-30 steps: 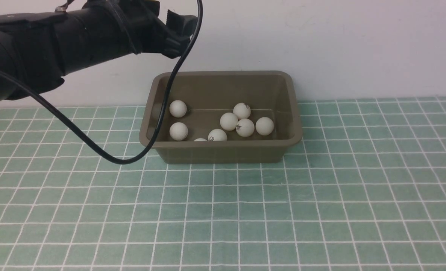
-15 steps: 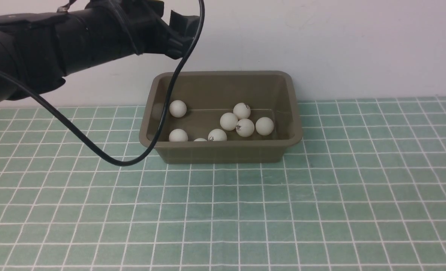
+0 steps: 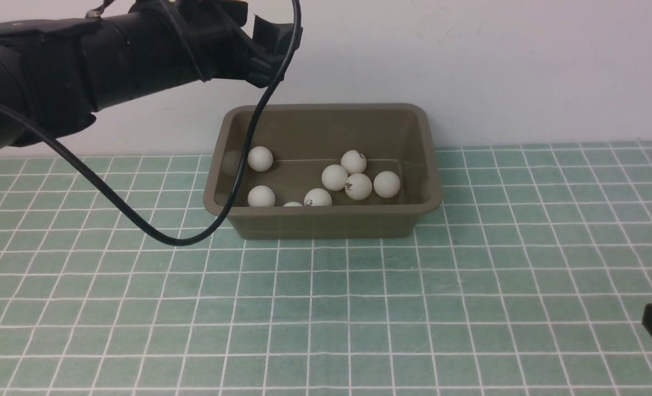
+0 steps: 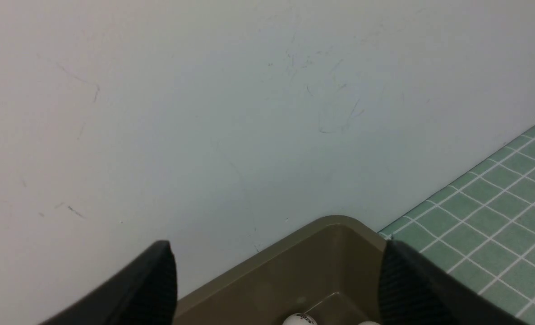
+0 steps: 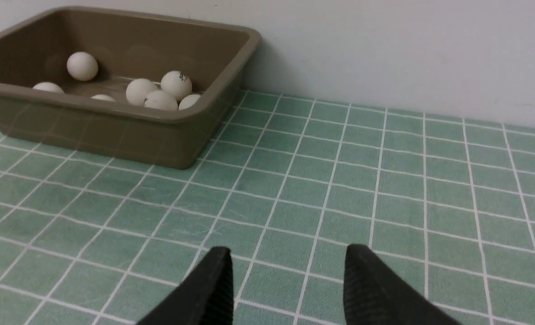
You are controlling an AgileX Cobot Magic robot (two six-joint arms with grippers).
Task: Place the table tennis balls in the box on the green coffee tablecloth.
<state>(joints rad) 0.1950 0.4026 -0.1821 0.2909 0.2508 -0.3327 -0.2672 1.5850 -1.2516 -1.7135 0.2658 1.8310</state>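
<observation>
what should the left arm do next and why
Probably draw the left tool up and back, away from the box. It hangs open and empty above the box's far left corner, eight balls lie inside the box, and no ball shows on the cloth, so the job looks done.

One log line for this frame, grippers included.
balls: eight in box | left gripper: open, raised by box | right gripper: open, empty, over cloth
</observation>
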